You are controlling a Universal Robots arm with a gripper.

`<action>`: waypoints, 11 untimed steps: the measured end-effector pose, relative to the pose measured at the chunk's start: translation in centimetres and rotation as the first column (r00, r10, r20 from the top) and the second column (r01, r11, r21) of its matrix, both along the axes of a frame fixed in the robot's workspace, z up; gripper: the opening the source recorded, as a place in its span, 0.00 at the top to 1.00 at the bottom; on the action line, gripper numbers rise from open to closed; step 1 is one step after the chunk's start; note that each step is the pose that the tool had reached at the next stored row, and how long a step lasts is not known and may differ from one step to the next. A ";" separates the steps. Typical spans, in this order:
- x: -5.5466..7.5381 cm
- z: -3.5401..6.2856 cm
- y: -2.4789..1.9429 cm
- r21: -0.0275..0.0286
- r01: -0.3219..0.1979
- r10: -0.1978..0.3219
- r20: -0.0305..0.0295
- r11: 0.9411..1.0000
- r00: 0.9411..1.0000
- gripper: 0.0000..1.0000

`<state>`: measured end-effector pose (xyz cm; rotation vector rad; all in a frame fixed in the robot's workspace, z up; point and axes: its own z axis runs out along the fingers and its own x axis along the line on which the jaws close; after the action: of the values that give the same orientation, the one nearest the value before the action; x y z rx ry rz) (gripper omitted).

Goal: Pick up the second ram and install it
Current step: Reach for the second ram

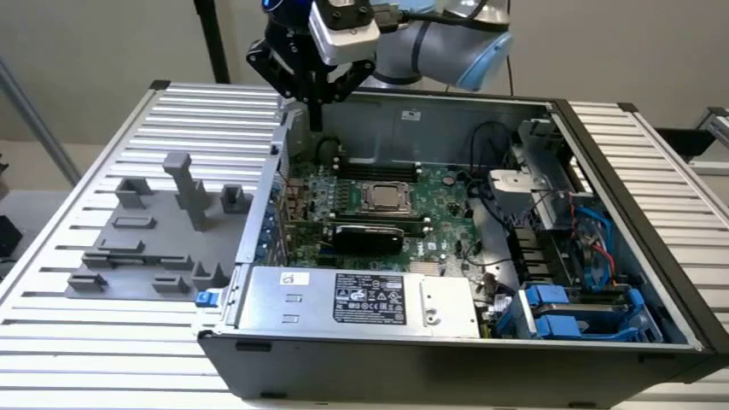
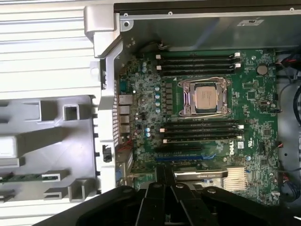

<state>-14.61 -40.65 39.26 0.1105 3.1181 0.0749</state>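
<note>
Second ram (image 2: 19, 177) lies untouched in the grey holder (image 1: 137, 256) at the exterior view's left. Claw (image 1: 316, 120), pressed together and empty, hangs above the case (image 1: 456, 111); grasping probably requires spreading it over the holder.

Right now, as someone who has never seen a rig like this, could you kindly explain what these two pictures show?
The machine is a grey and blue robot arm ending in a black gripper. One picture comes from a camera standing off the arm, the other from a camera on its wrist. On the ribbed metal table lies an open dark computer case holding a large green motherboard with a silver processor and long black memory slots. Beside the case sits a grey plastic holder tray; a thin green memory stick rests in it. The gripper hangs over a corner of the case, apart from the stick. It holds nothing.
</note>
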 end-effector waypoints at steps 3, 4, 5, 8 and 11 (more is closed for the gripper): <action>-1.4 -0.01 -0.40 0.000 0.000 0.000 0.000 1.000 1.000 1.00; -1.9 -0.01 -0.52 0.000 0.000 0.000 0.000 1.000 1.000 1.00; -2.3 -0.02 -0.64 0.000 0.000 0.000 0.000 1.000 1.000 1.00; -3.7 -0.09 -0.96 0.000 0.000 0.000 0.000 1.000 1.000 1.00; -5.0 -0.19 -1.26 0.000 0.000 0.000 0.000 1.000 1.000 1.00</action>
<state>-19.65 -41.91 39.07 0.1103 3.1179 0.0751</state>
